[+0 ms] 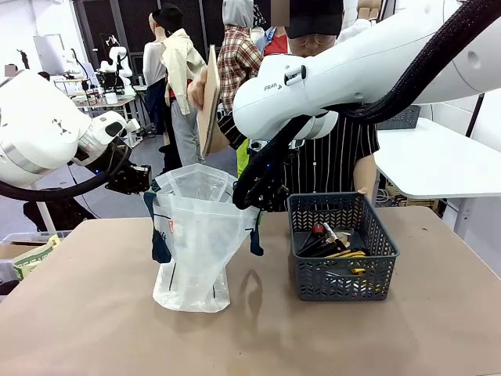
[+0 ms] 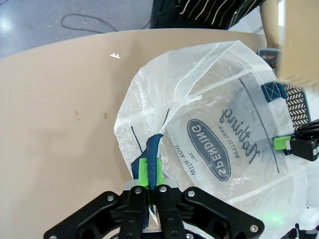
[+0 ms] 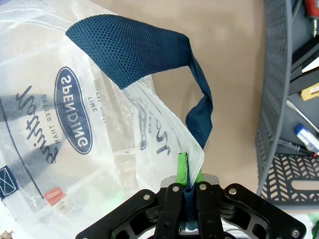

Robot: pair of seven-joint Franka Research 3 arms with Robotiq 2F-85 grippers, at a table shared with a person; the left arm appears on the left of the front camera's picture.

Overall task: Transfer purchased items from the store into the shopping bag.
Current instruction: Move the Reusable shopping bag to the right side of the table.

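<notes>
A tan table point(image 1: 86, 313) fills the foreground. On it stands a translucent white shopping bag point(image 1: 196, 243), its mouth stretched open between two white robot arms. Just to its right sits a dark grey mesh basket point(image 1: 344, 278). The left gripper point(image 2: 151, 174) is pinched tight on a navy strap point(image 2: 152, 147) at the bag's rim. The right gripper point(image 3: 189, 174) is clamped on the opposite navy handle point(image 3: 134, 47). Small tools and pens point(image 1: 333, 241), yellow, red and dark, lie inside the basket. Their labels are too small to read.
</notes>
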